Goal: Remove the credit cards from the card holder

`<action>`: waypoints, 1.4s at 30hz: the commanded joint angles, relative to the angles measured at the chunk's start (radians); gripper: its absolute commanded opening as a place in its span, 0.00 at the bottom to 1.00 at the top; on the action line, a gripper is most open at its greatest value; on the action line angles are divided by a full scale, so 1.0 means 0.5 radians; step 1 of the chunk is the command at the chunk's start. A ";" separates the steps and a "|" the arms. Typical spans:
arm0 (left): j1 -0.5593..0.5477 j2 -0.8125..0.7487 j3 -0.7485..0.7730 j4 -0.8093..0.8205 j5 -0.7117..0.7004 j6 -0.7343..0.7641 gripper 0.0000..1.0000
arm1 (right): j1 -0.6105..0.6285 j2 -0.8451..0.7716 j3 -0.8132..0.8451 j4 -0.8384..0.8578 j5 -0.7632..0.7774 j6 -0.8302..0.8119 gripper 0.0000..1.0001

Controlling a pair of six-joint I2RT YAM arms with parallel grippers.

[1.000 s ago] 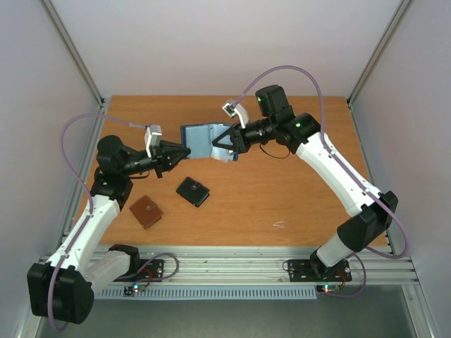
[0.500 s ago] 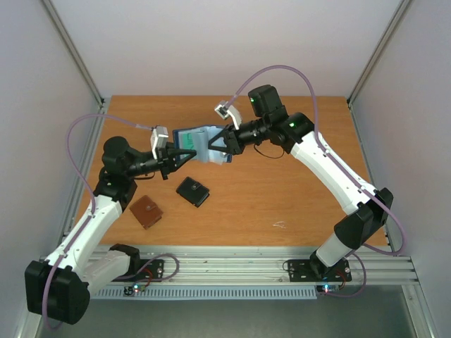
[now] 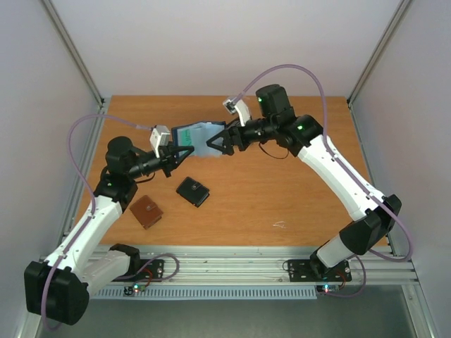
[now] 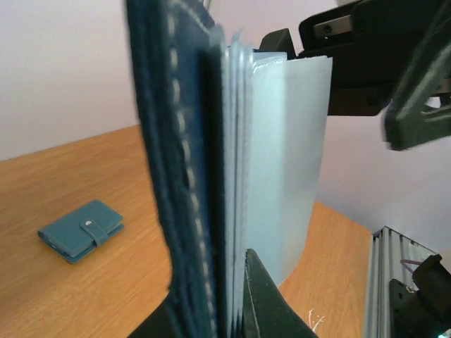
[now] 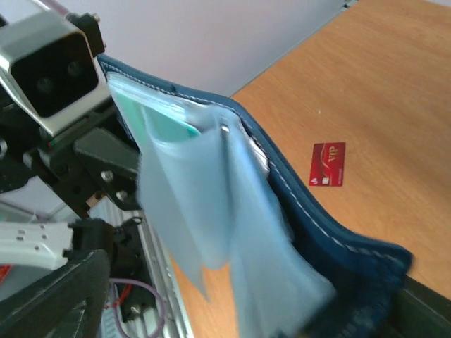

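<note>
Brown wallet [image 3: 146,211]: lies closed on the table [image 3: 303,183] at the front left, close beside the left arm.

Left gripper [image 3: 182,153]: clenched on the card holder's lower edge. In the left wrist view the navy cover and the pockets rise from between its fingers [image 4: 262,303].

Black wallet [image 3: 192,191]: flat on the table just in front of the left gripper, apart from the brown wallet.

Card holder [image 3: 197,132]: held up off the table between the two grippers, toward the back middle. It is open, with the navy stitched cover on one side and the blue-grey clear pockets hanging loose toward the right gripper.

Green card [image 5: 163,118]: inside one clear pocket at the end nearest the left gripper. It also shows from above as a green patch.

Right gripper [image 3: 213,146]: released, its fingers [image 5: 67,296] spread wide on either side of the loose pocket end. Whether either finger touches the holder cannot be told.

Red card [image 5: 328,163]: flat on the table with pale print facing up, beyond the holder and apart from it. It shows only in the right wrist view.

Teal wallet [image 4: 79,229]: closed with its snap tab fastened, on the table. It shows only in the left wrist view, left of the holder's cover.

Pale scrap [image 3: 280,225]: on the table toward the front right, well apart from everything else.
</note>
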 commanded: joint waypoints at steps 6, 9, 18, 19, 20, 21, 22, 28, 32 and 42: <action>-0.043 -0.037 0.015 0.059 -0.015 0.083 0.00 | 0.260 0.107 0.089 0.209 0.620 0.181 0.98; -0.044 -0.042 0.013 0.074 0.056 0.039 0.00 | 0.258 0.138 0.126 0.227 0.597 0.190 0.83; -0.006 -0.048 0.008 0.305 0.319 -0.307 0.15 | 0.043 -0.025 -0.087 0.312 0.197 0.203 0.02; 0.003 -0.047 0.010 0.331 0.327 -0.351 0.18 | 0.018 -0.043 -0.113 0.314 0.108 0.180 0.01; 0.012 -0.044 0.013 0.355 0.330 -0.379 0.20 | 0.002 -0.050 -0.121 0.303 0.025 0.154 0.01; 0.018 -0.040 0.012 0.370 0.325 -0.398 0.22 | -0.011 -0.051 -0.115 0.281 -0.065 0.119 0.01; 0.023 -0.038 0.013 0.381 0.319 -0.416 0.22 | -0.014 -0.049 -0.104 0.252 -0.148 0.088 0.01; 0.027 -0.013 0.022 0.347 0.262 -0.380 0.24 | -0.013 0.005 0.005 0.064 -0.395 -0.051 0.01; 0.028 -0.007 0.027 0.291 0.230 -0.320 0.21 | -0.013 0.042 0.034 0.031 -0.502 -0.066 0.01; -0.017 -0.048 0.099 -0.370 -0.879 0.111 0.00 | -0.058 0.013 0.043 -0.119 0.599 0.095 0.71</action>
